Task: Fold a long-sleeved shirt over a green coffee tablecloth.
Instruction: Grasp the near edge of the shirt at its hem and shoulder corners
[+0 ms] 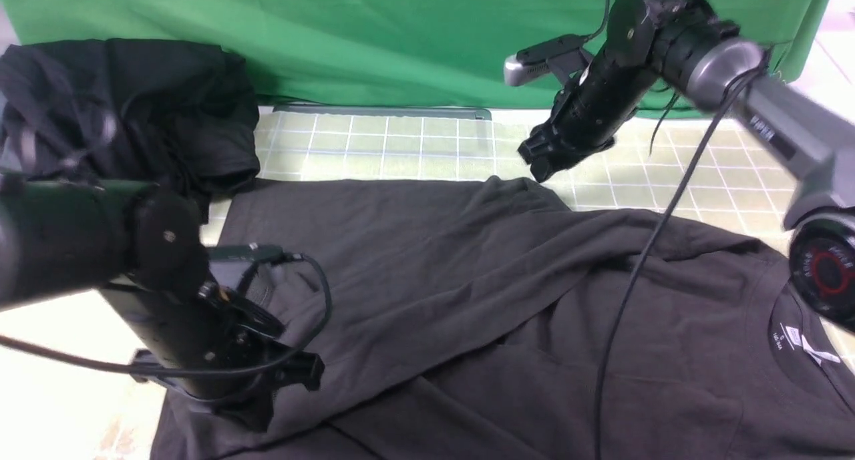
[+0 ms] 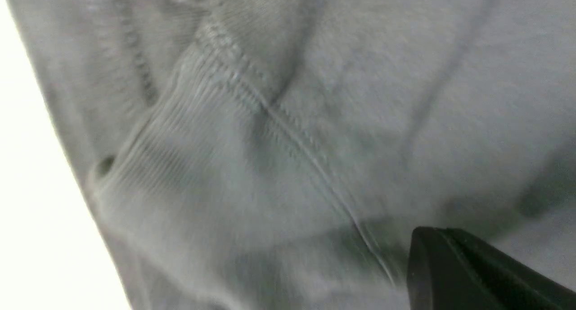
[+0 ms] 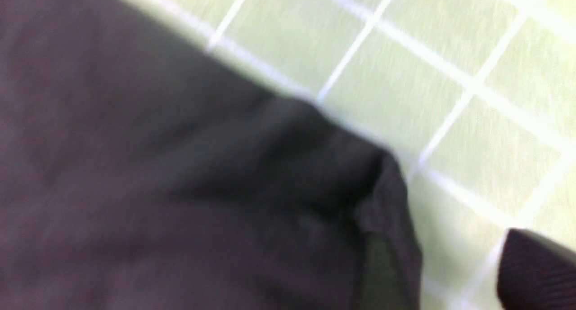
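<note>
The charcoal long-sleeved shirt (image 1: 467, 300) lies spread over the pale green coffee tablecloth (image 1: 401, 146) with its white grid. Its collar and label (image 1: 795, 336) are at the right. A sleeve is folded across the body, and its cuff (image 1: 518, 183) rests at the shirt's left end. My right gripper (image 1: 538, 161) hovers just above a fold at the shirt's far edge, open and empty. In the right wrist view one fingertip (image 3: 535, 269) stands apart from the folded cloth. My left gripper (image 1: 257, 416) is shut, low on the shirt's near left part. Its fingertips (image 2: 432, 256) are pressed together beside a ribbed cuff (image 2: 171, 157).
A heap of blacker garments (image 1: 133, 106) sits at the far left. A plain bright green cloth (image 1: 401, 39) hangs behind the table. The right arm's cable (image 1: 628, 300) dangles over the shirt. At the near left the table surface is pale and bare (image 1: 60, 393).
</note>
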`<state>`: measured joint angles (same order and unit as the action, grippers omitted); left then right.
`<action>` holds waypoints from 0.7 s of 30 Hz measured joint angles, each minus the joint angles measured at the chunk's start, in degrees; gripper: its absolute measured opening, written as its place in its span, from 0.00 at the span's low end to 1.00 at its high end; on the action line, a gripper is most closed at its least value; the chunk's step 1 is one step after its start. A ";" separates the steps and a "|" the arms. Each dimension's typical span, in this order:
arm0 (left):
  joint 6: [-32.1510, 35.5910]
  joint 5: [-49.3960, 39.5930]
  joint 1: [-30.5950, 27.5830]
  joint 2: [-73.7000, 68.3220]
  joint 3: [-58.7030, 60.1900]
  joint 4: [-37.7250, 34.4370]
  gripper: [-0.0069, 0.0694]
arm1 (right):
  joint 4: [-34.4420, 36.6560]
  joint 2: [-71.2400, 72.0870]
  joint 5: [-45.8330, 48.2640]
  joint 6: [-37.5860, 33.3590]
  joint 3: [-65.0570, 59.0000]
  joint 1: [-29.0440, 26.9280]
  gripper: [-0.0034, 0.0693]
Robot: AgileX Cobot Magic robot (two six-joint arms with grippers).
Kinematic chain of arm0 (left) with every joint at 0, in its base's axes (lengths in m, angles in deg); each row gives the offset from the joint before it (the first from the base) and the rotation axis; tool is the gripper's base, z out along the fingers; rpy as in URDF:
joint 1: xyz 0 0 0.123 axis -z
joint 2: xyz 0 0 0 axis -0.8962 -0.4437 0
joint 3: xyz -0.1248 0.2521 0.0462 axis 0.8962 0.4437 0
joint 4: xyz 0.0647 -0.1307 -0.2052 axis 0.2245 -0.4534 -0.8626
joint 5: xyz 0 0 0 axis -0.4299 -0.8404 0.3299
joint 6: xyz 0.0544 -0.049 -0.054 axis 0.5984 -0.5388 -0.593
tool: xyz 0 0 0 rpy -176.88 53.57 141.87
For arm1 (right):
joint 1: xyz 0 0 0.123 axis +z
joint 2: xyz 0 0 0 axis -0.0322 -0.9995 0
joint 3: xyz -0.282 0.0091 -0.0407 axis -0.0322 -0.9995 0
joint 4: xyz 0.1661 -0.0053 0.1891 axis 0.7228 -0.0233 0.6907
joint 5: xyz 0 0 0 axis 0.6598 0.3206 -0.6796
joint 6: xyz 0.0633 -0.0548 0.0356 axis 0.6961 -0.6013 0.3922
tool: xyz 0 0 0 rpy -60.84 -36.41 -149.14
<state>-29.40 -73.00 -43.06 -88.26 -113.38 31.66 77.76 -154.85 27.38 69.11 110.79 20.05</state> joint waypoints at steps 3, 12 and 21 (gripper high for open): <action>-0.06 -4.29 0.00 6.44 -0.06 0.38 0.08 | -1.91 7.18 3.28 0.80 -1.04 0.00 0.43; -3.22 -22.58 0.00 14.74 4.16 3.86 0.08 | -2.48 34.45 3.58 1.52 -26.75 -0.06 0.06; -6.12 -22.37 0.00 19.48 19.89 2.68 0.20 | -1.40 54.69 -4.75 1.69 -61.83 -0.13 0.06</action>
<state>-35.52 -95.37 -43.06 -68.79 -93.49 34.35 76.36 -100.16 22.64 70.80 48.97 19.92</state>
